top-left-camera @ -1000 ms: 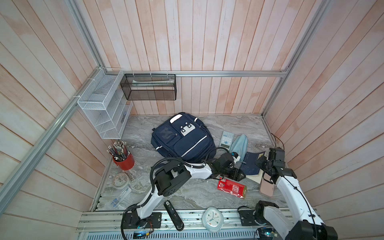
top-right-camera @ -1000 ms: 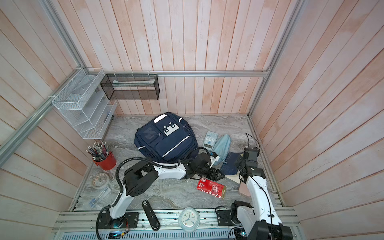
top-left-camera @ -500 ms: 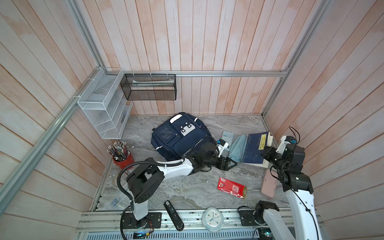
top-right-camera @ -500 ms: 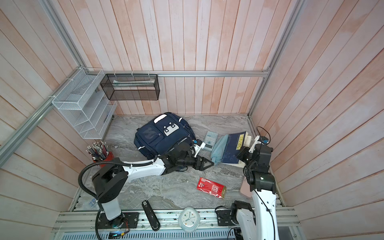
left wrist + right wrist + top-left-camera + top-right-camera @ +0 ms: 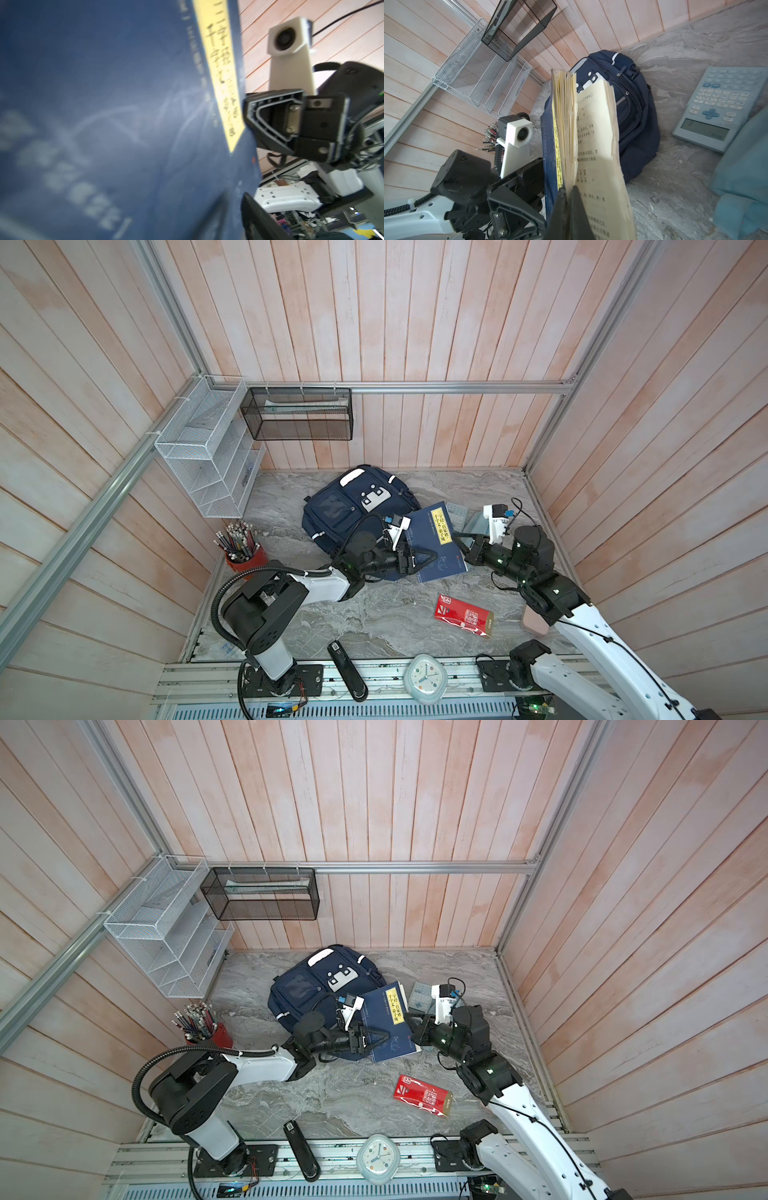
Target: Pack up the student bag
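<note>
The student bag (image 5: 353, 510) (image 5: 316, 986) (image 5: 635, 124) lies navy and zipped at the back middle of the marble table. In front of it a blue book (image 5: 432, 531) (image 5: 384, 1019) (image 5: 124, 104) with a yellow title strip is held tilted off the table. My right gripper (image 5: 457, 537) (image 5: 409, 1017) (image 5: 569, 193) is shut on the book's cover and a sheaf of its pages; the other pages fan loose. My left gripper (image 5: 432, 556) (image 5: 386, 1038) (image 5: 234, 214) is open at the book's near corner, its jaws straddling the edge.
A grey calculator (image 5: 455, 514) (image 5: 724, 108) and a light-blue pouch (image 5: 476, 526) (image 5: 745, 176) lie right of the bag. A red packet (image 5: 463, 616), a pink case (image 5: 534, 624), a clock (image 5: 424, 678) and a stapler (image 5: 347, 670) sit near the front. A red pencil cup (image 5: 243, 547) stands left.
My right gripper lifted the book off the table at the right and carried it left toward the bag. My left gripper swung from near the red packet to the book's corner, its jaws narrowing slightly.
</note>
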`<state>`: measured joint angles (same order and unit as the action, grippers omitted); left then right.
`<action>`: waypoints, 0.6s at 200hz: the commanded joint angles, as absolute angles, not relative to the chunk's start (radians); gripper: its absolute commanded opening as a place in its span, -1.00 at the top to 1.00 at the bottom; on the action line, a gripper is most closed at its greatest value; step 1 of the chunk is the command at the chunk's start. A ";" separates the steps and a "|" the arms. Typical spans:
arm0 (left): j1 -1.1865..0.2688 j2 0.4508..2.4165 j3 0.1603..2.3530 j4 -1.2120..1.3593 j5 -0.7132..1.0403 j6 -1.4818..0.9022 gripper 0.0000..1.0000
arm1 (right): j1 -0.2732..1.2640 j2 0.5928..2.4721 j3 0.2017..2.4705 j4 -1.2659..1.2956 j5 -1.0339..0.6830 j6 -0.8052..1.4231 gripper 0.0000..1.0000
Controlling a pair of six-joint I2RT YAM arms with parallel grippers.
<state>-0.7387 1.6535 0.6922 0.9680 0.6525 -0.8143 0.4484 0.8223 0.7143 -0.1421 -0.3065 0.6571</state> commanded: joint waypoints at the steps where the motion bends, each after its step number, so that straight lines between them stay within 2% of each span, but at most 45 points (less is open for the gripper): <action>1: -0.733 1.572 0.639 1.135 0.595 -0.855 -0.22 | 0.453 0.850 0.686 -0.004 -0.266 0.674 1.00; 8: -0.732 1.546 0.621 1.128 0.571 -0.857 -0.06 | 0.453 0.859 0.675 0.011 -0.279 0.673 1.00; 30: -0.730 1.489 0.619 1.030 0.569 -0.825 0.74 | 0.453 0.893 0.637 0.093 -0.349 0.680 1.00; 39: -0.727 1.477 0.625 1.007 0.583 -0.825 0.99 | 0.453 0.910 0.631 0.105 -0.383 0.663 1.00; 42: -0.724 1.473 0.627 1.001 0.587 -0.827 1.00 | 0.453 0.916 0.630 0.108 -0.398 0.649 1.00; 48: -0.720 1.464 0.632 0.985 0.600 -0.830 1.00 | 0.451 0.928 0.637 0.099 -0.423 0.606 0.68; 58: -0.709 1.446 0.632 0.975 0.631 -0.839 1.00 | 0.438 0.942 0.643 0.061 -0.407 0.544 -0.21; 62: -0.704 1.438 0.629 0.974 0.641 -0.845 1.00 | 0.429 0.944 0.639 0.062 -0.411 0.529 -0.45; 66: -0.696 1.429 0.626 0.973 0.657 -0.850 1.00 | 0.410 0.948 0.633 0.074 -0.441 0.511 -0.56; 74: -0.679 1.414 0.629 0.963 0.701 -0.858 1.00 | 0.365 0.954 0.615 0.128 -0.525 0.498 -0.65; 92: -0.657 1.396 0.645 0.944 0.803 -0.876 1.00 | 0.328 0.963 0.580 0.270 -0.648 0.488 -0.73; 120: -0.655 1.402 0.690 0.900 0.921 -0.888 1.00 | 0.327 1.028 0.598 0.384 -0.835 0.483 -0.63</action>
<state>-0.6498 1.4261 0.6392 0.8772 0.7574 -0.8730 0.3290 0.9806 0.5903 0.2302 -0.6144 0.5224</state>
